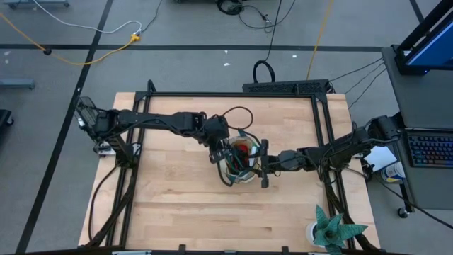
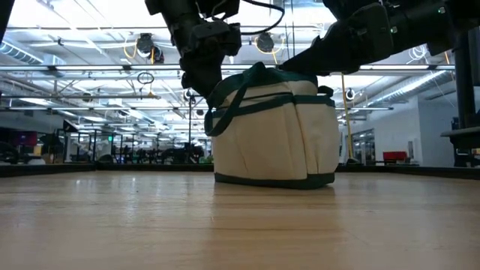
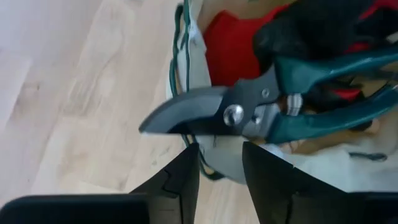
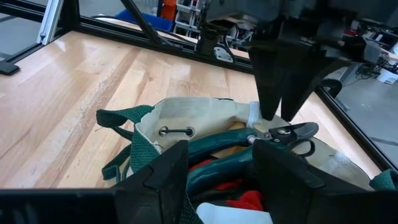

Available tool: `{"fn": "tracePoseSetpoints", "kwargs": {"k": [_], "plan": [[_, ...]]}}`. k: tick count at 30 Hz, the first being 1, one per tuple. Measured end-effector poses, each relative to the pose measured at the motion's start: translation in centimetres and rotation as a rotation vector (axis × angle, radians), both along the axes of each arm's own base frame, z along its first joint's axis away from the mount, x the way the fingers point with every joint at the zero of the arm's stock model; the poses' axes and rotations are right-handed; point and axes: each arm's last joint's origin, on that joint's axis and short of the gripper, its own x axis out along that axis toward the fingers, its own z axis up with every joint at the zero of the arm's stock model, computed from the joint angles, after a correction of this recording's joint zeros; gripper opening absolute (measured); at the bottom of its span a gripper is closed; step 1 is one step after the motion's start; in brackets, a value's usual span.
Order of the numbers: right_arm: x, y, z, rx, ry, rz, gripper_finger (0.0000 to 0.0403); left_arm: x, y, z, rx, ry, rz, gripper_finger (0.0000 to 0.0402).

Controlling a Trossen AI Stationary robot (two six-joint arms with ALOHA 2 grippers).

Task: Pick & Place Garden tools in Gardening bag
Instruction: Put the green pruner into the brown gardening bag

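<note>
Tan canvas with dark green trim — the gardening bag (image 1: 239, 161) stands near the middle of the wooden table (image 1: 177, 205), a little toward its far edge, with both arms over it. Green-handled pruning shears (image 4: 249, 146) lie across the bag's open mouth, handles down inside over the red glove (image 3: 233, 43), the grey blades (image 3: 186, 115) poking out past the rim. The left gripper (image 3: 221, 165) hangs just above those blades with its fingers a narrow way apart and nothing between them, so the shears look unheld, resting on the rim on their own. The right gripper (image 4: 217, 165) sits at the bag's opposite side, toward the table's right edge, jaws part open and empty, looking into the opening.

The step in hand appears to be working at the shears with the left gripper. To do it well, the left gripper should keep from moving sideways — a sideways drag could catch the loop handle (image 4: 127, 146) or tip the blades off the rim. The shears are only partly in; a gentle nudge on the blade end would likely seat them deeper. The potted plant (image 1: 333, 230) at the near right corner stays out of it.
</note>
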Motion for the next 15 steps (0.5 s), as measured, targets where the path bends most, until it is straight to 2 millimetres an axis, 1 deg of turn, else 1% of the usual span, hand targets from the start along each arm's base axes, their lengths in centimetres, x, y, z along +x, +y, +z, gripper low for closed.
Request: {"fn": "tracePoseSetpoints", "kwargs": {"k": [5, 8, 11, 14, 15], "plan": [[0.0, 0.0, 0.0, 0.000, 0.000, 0.000, 0.0171, 0.2, -0.1, -0.9, 0.004, 0.043, -0.007, 0.0116], [0.0, 0.0, 0.0, 0.001, -0.003, 0.000, 0.0171, 0.5, 0.0, -1.4, 0.061, 0.060, 0.022, 0.0106], [0.0, 0.0, 0.0, 0.002, -0.006, 0.000, 0.0171, 0.3, 0.3, -1.5, 0.104, 0.075, 0.044, 0.0074], [0.0, 0.0, 0.0, 0.001, -0.006, 0.001, 0.0171, 0.3, 0.8, -1.4, 0.121, 0.075, 0.037, 0.0021], [0.0, 0.0, 0.0, 0.001, -0.006, 0.000, 0.0171, 0.2, 0.9, -1.3, 0.124, 0.073, 0.040, 0.0011]]}}
